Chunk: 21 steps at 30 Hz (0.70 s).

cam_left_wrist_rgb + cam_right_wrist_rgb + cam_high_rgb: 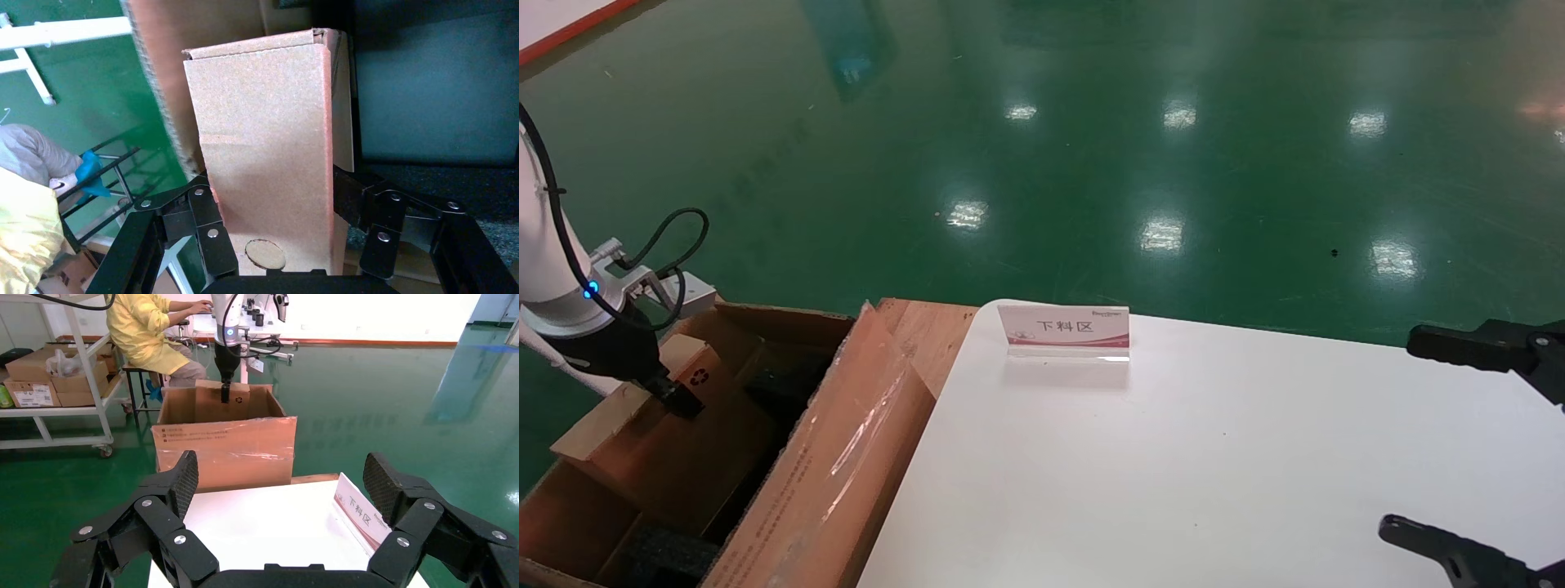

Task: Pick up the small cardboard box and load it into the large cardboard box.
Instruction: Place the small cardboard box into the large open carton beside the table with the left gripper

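The small cardboard box, a flat brown slab with a black recycling symbol, stands tilted on edge inside the large cardboard box, at its far left end. My left gripper reaches down into the large box and is shut on the slab's upper edge. In the left wrist view both jaws press the slab's broad faces. The right wrist view shows the large box from the side with the left gripper above it. My right gripper hangs open and empty over the table's right edge.
A white table carries a small sign stand near its far left corner. Black foam lies in the large box's near end. A wooden edge shows between the large box and the table. A seated person in yellow and a shelf of cartons are beyond.
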{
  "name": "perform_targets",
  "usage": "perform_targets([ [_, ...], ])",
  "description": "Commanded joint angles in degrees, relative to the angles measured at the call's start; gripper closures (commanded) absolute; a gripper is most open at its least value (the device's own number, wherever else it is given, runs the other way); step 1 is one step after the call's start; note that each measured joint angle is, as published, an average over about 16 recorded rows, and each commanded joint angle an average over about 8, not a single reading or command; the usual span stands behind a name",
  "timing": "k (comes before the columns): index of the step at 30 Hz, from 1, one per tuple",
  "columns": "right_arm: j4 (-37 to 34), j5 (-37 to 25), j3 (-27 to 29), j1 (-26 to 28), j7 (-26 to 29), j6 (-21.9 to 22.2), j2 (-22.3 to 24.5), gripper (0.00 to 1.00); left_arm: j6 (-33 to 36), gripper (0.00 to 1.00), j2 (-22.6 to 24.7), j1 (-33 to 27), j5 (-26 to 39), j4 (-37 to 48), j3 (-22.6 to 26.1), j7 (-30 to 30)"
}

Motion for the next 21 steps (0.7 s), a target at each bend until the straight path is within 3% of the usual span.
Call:
perform_targets([
  [1,0.00,0.00,-0.01,0.00,0.00,0.00,0.00,0.00,-0.09,1.00,0.13,0.50,-0.16,0.52,-0.09,0.11],
  [4,0.00,0.01,-0.02,0.00,-0.01,0.01,0.01,0.00,-0.01,1.00,0.40,1.00,-0.26,1.10,-0.15,0.35],
  [6,0.00,0.01,-0.02,0.00,-0.01,0.01,0.01,0.00,0.15,0.92,0.62,1.30,-0.23,1.44,-0.12,0.50],
  [12,-0.01,0.03,-0.04,0.00,-0.02,0.02,0.02,0.00,0.51,0.18,1.16,1.93,-0.21,2.14,-0.04,0.78],
  [14,-0.01,0.03,-0.05,0.00,-0.02,0.02,0.02,0.00,0.51,0.02,1.24,2.05,-0.28,2.26,-0.06,0.82],
  [21,-0.02,0.04,-0.05,-0.01,-0.02,0.03,0.02,0.00,0.59,0.00,1.27,2.12,-0.20,2.31,-0.05,0.85],
])
